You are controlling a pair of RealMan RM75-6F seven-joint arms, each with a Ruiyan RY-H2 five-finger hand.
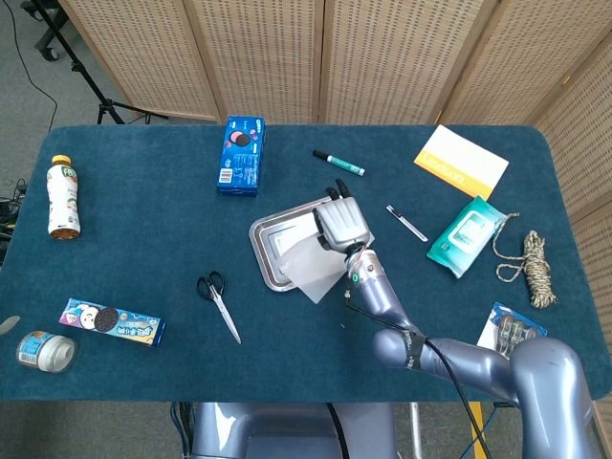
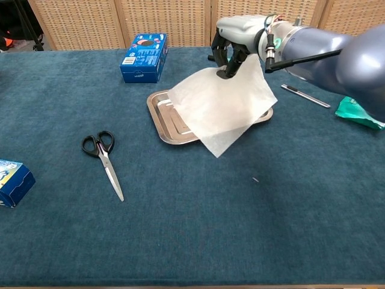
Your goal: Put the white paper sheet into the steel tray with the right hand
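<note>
My right hand (image 2: 237,41) (image 1: 341,223) hovers over the far right part of the steel tray (image 2: 161,118) (image 1: 268,249) and pinches the top edge of the white paper sheet (image 2: 219,108) (image 1: 314,267). The sheet hangs down across most of the tray, hiding its middle. Its lower corner reaches past the tray's near rim over the blue cloth. My left hand shows in neither view.
Black-handled scissors (image 2: 102,158) lie left of the tray. A blue cookie box (image 2: 143,58) and a green marker (image 1: 338,162) lie behind it, a pen (image 2: 305,96) and a teal wipes pack (image 1: 466,234) to its right. A bottle (image 1: 63,196) stands far left.
</note>
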